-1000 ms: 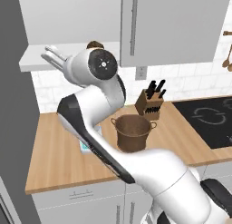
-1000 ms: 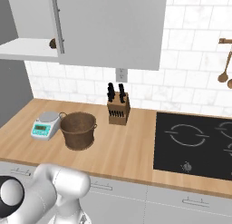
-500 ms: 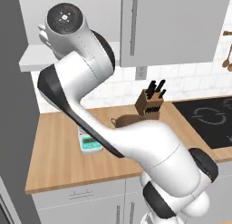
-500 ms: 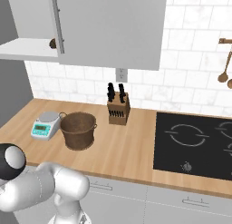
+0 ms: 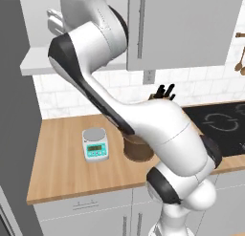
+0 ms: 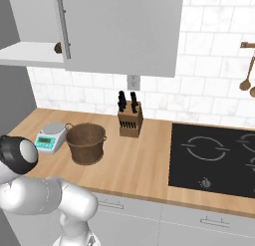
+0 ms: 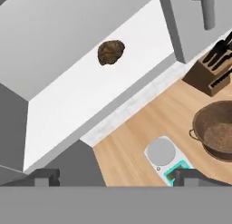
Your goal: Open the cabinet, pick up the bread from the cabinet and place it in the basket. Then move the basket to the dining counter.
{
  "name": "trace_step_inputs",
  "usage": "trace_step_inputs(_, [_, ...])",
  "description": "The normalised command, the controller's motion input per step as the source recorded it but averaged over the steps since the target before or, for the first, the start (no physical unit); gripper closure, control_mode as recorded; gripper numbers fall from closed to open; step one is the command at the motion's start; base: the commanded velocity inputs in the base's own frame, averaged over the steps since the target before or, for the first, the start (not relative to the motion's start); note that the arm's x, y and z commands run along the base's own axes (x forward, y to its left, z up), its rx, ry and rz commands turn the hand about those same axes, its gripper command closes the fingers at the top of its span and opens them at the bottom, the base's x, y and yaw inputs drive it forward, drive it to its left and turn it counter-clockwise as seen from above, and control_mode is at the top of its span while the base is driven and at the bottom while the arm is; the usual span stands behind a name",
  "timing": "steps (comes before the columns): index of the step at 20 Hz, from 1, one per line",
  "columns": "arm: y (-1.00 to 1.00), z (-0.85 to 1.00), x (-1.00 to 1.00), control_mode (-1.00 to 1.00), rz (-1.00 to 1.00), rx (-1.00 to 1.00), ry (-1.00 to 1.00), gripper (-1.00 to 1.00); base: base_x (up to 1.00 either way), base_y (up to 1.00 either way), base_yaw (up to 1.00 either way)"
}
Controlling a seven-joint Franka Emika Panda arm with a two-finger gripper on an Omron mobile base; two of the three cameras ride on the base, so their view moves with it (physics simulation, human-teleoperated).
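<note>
The cabinet (image 5: 182,29) has its left compartment standing open, with a white shelf (image 7: 90,96) showing. The bread (image 7: 111,52), a small dark brown lump, lies on that shelf; it also peeks past the door edge (image 6: 58,48). My gripper (image 7: 115,177) is open and empty, held in the air well short of the bread, up by the open compartment (image 5: 53,21). The basket (image 6: 86,143), round and dark brown, stands on the wood counter; my arm partly hides the basket (image 5: 139,151) in the left base view. The dining counter is out of view.
A small white and teal scale (image 6: 50,138) sits left of the basket. Behind the basket stands a knife block (image 6: 129,118). A black hob (image 6: 214,158) takes up the counter's right end, and wooden spoons (image 6: 246,80) hang on the tiled wall. A tall grey unit (image 5: 14,134) bounds the left.
My arm has swung upward, lifting the hand toward the open cabinet compartment. It now covers part of the basket in the left base view. The gripper stayed open.
</note>
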Motion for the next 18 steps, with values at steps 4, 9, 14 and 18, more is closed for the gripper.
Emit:
trace_step_inputs(4, [-0.27,0.0,0.35,-1.0,0.18,0.0,0.0,-1.0,0.0,0.0,0.0])
trace_step_inputs(9, [-0.04,0.0,0.34,-1.0,0.1,0.0,0.01,-1.0,0.0,0.0,0.0])
trace_step_inputs(14, [-0.04,0.0,0.31,-1.0,0.0,-0.09,0.0,-1.0,0.0,0.0,0.0])
trace_step_inputs(18, [-0.36,-0.15,0.4,-1.0,-0.01,-0.08,0.0,-1.0,0.0,0.0,0.0])
